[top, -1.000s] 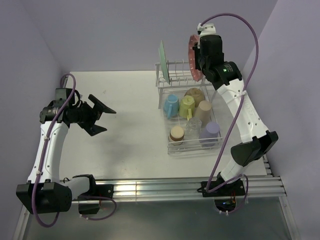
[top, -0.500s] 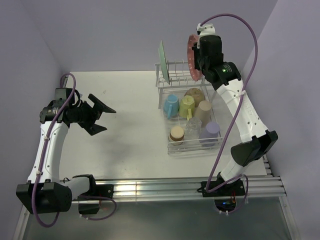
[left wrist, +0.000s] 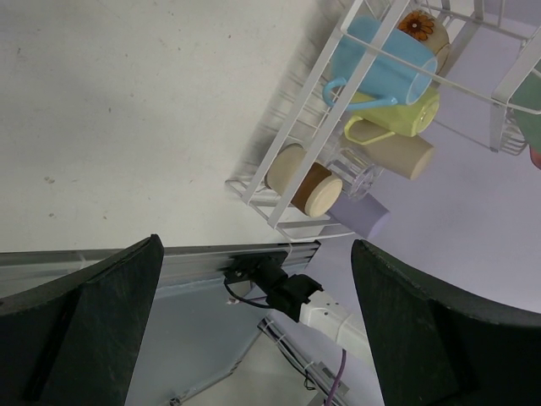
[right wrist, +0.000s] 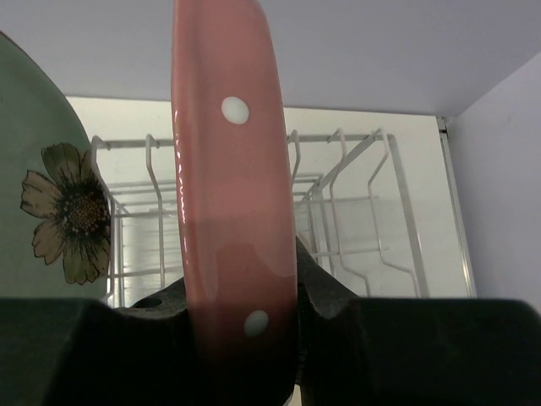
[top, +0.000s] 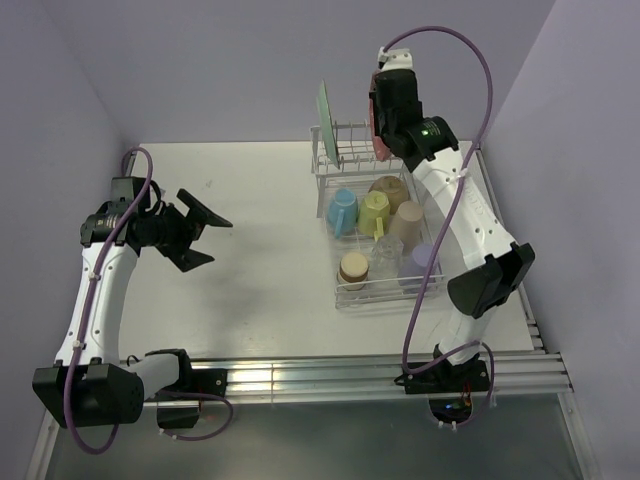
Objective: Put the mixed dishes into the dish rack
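Observation:
The white wire dish rack (top: 388,302) stands at the table's right. A mint-green plate (top: 324,118) stands upright at the left end of the rack's prongs (right wrist: 338,203). My right gripper (top: 386,118) is shut on the edge of the pink dotted plate (right wrist: 232,169), holding it upright above the prongs, right of the green flowered plate (right wrist: 51,186). The lower basket holds a blue cup (top: 342,210), yellow cup (top: 375,212), tan cup (top: 407,222), lavender cup (top: 420,265) and clear glass (top: 387,255). My left gripper (top: 200,232) hangs open and empty over the table's left side.
A brown flowered cup (top: 388,190) and a tan cup with a brown band (top: 353,268) also lie in the basket. Lavender walls close in behind and to the right. An aluminium rail (top: 330,375) runs along the near edge. The left wrist view shows the rack (left wrist: 287,135) from the side.
My right arm has swung left, carrying the pink plate from the prongs' right end toward their middle. The left arm has not moved.

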You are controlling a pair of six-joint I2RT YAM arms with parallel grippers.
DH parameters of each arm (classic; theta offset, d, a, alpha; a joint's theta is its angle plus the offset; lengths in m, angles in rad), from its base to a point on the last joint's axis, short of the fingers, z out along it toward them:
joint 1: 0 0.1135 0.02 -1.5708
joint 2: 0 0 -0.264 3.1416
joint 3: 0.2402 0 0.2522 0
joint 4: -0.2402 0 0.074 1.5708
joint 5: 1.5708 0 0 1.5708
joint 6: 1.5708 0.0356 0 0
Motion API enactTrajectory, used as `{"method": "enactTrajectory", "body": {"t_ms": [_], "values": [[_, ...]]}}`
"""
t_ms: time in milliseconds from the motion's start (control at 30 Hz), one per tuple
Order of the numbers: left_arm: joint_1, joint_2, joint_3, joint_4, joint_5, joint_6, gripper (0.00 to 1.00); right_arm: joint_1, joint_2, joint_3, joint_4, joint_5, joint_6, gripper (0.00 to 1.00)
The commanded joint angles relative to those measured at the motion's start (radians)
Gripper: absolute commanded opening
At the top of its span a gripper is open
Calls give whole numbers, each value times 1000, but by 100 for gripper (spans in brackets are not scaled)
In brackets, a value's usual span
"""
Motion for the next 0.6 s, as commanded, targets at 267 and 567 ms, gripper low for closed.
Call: {"method": "enactTrajectory", "body": {"t_ms": [267,567], "values": [[0,-38,-33,39,12,-13,99,42,-33,48,84,121,33,0],[0,-43,-40,41,6,-17,99,42,-35,11,78,98,47,0]]}}
